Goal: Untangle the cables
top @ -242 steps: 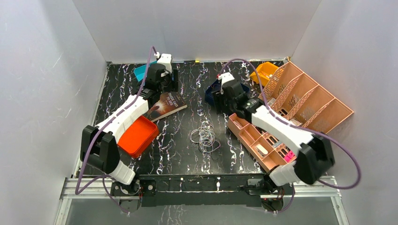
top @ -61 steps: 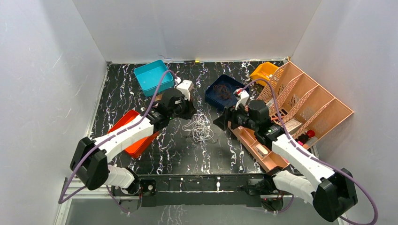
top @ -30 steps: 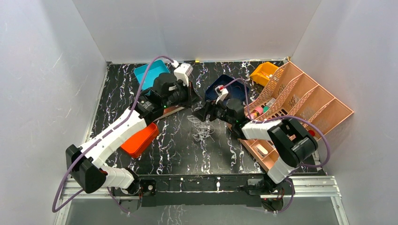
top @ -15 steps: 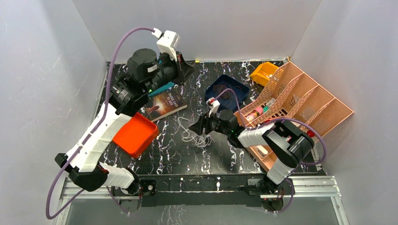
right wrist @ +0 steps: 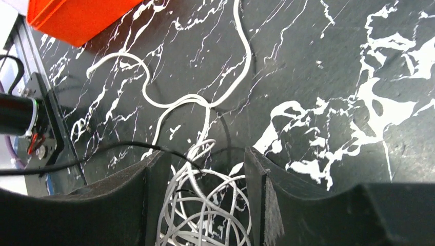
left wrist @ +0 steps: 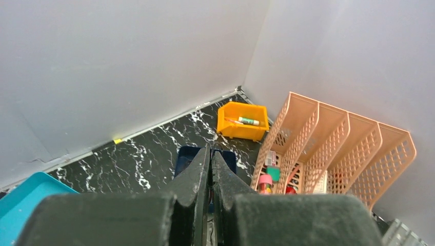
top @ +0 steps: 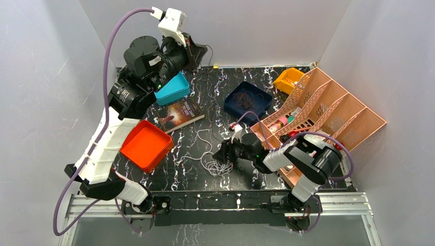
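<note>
The right gripper (top: 221, 156) is sitting low on the surface (top: 190, 171), near the front edge. Its two fingers (right wrist: 154, 195) are standing apart, about half open. The cables (right wrist: 205, 225) are lying in a small messy pile between the fingers. Some whitish loops are brushing the inner side of one finger, but the fingers are not squeezing them.

In the top view the pile of cables (top: 218, 165) is lying just in front of the right gripper. One white cable (top: 197, 138) is running out from the pile across the surface toward the book (top: 179, 113). It is curving near the orange tray (top: 146, 146).

The left gripper (top: 197, 51) is hanging high in the air near the back wall, above the teal bin (top: 172, 89). Its fingers (left wrist: 197, 174) are pressed close together, with only a thin slit between them. A thin black cable (right wrist: 102, 148) is leading from the pile off to the side. In the top view a thin dark line is hanging down from the left gripper, so it seems to be pinching that black cable.
</note>
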